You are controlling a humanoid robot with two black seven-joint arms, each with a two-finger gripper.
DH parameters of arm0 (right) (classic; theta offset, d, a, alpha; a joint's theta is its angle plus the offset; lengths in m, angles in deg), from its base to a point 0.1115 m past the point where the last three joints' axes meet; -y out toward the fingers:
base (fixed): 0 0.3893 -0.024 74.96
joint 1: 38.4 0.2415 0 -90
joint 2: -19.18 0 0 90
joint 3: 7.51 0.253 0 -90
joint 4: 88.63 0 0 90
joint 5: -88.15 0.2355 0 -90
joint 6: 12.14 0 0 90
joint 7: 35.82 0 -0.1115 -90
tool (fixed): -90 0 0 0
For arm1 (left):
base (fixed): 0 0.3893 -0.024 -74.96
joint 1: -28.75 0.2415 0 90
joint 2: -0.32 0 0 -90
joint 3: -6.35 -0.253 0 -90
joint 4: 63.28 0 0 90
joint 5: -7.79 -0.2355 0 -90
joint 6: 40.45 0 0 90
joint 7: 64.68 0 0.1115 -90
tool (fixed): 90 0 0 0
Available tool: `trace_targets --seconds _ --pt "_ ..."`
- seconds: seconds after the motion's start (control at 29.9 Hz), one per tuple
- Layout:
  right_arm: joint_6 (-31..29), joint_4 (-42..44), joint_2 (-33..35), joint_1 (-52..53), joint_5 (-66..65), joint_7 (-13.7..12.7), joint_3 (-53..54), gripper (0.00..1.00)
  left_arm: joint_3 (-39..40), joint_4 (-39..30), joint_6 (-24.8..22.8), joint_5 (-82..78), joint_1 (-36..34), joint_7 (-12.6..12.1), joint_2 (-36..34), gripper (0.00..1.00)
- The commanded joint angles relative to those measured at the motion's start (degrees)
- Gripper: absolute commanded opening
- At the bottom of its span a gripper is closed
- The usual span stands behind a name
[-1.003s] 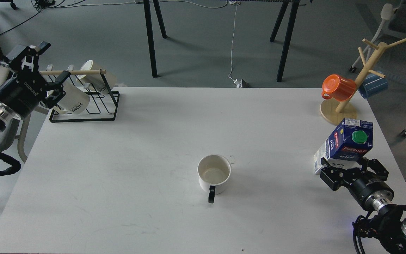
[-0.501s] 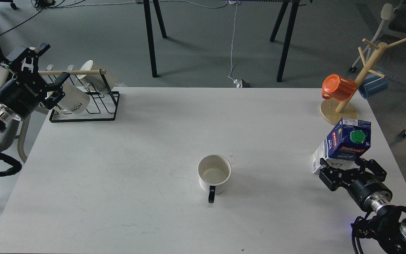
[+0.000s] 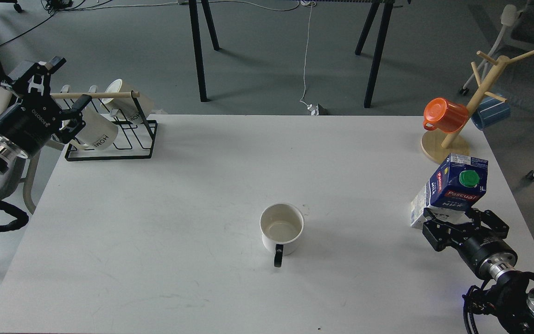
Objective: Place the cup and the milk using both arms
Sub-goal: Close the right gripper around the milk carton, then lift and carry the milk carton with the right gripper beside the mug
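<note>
Two claws: right claw (image 3: 452, 221) clamps milk (image 3: 452, 190) base, carton tilted; left claw (image 3: 56, 93) spread wide, raised by rack (image 3: 109, 139)

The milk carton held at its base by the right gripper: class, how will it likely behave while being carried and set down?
The milk carton is tall, narrow and gripped low by the right gripper, so it may tip; it already leans. Its cardboard walls could dent under a hard squeeze. The green cap looks screwed on, so spilling seems unlikely.
</note>
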Motion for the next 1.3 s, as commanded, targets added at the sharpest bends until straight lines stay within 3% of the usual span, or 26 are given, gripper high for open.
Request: trace_targets --seconds 0.0,0.27,0.97,1.27 --pt "0.00 0.01 -0.09 0.00 0.00 0.34 0.00 0.72 0.00 0.00 0.00 0.00 0.06 0.00 0.00 0.94" --pt "0.00 0.01 -0.35 0.00 -0.17 0.51 -0.09 0.67 0.00 0.70 0.00 0.00 0.06 0.00 0.00 0.94" --pt "0.00 -3.06 -0.62 -0.09 -2.02 1.31 0.88 0.66 -0.09 0.79 0.00 -0.08 0.24 0.00 0.09 0.94" --pt "0.00 -7.63 -0.88 -0.17 -7.55 3.24 0.97 0.66 -0.09 0.79 0.00 -0.35 0.76 0.00 0.18 0.94"
